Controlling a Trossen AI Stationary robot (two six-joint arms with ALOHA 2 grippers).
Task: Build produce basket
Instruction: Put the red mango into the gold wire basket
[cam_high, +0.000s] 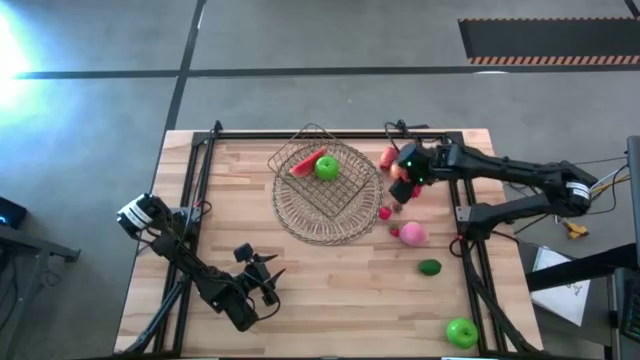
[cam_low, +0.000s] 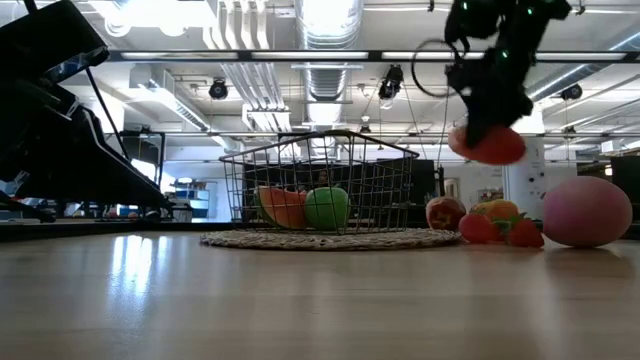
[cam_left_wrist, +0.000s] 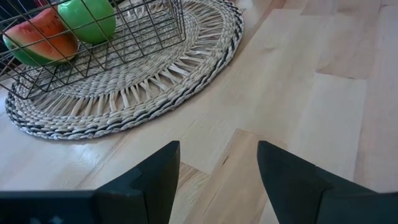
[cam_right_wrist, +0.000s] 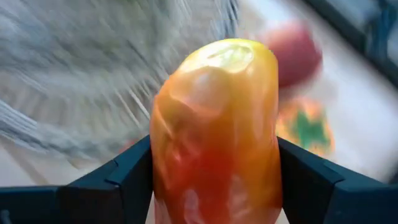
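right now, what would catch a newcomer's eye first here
The right tool holds an orange-red fruit in the air beside the wire basket, which sits on a round woven mat and already holds a green apple and a watermelon slice. The left tool waits open near the front.

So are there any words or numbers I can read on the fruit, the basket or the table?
None can be read.
Fruit held in the right claw: plain, no label.
Basket, green apple inside it, table: no writing.
Paper beside the table: marks too small to read.
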